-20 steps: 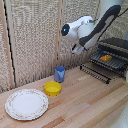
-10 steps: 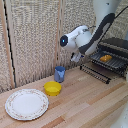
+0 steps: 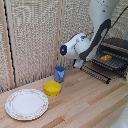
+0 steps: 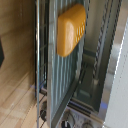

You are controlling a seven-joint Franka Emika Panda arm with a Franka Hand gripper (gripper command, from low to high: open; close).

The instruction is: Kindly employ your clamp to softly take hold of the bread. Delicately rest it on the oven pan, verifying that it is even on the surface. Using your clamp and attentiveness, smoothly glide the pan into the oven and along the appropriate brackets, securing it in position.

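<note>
You've got the flat orange-tan bread block (image 4: 71, 29) lying on the dark wire-rack oven pan (image 4: 60, 75), which sits in the open dark grey toaster oven (image 3: 116, 55), just ahead of your clamp (image 3: 79, 63). Clamp's fingers aren't clear, so can't tell how far apart. Below it: blue cup (image 3: 60, 74), yellow bowl (image 3: 52, 88), white patterned plate (image 3: 26, 104) on wood table (image 3: 90, 105).

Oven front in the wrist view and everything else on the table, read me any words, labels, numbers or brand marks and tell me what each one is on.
No readable text in either view.
The boxy dark grey and silver toaster oven: round knobs along its front, any markings too blurred to read.
The orange-tan bread block: faint ridges only, no lettering.
The white patterned plate: a decorative rim pattern, no words.
The blue cup and round yellow bowl: plain.
</note>
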